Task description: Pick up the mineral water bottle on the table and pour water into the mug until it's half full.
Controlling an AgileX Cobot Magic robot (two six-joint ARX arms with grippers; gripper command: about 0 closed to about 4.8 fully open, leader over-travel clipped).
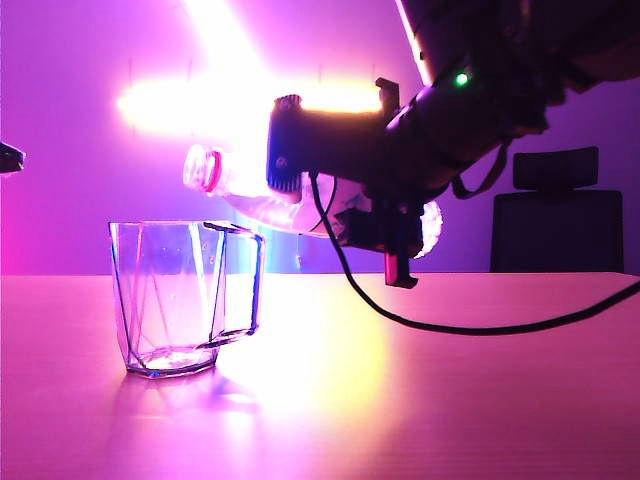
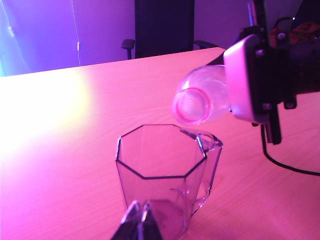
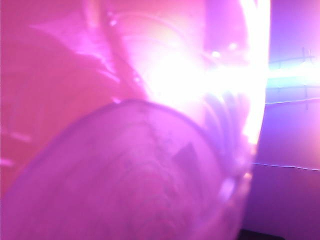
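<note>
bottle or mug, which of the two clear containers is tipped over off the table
The mineral water bottle: the right gripper holds it nearly level, its open mouth above the mug, which stands upright on the table.

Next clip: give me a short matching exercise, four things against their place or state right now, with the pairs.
Things:
1. bottle
2. mug
3. right hand
4. left hand

States:
A. standing upright on the table
B. tipped, open mouth over the mug's rim
C. close to the mug, holding nothing
D. gripping the bottle in the air

Pairs: 1-B, 2-A, 3-D, 4-C
</note>
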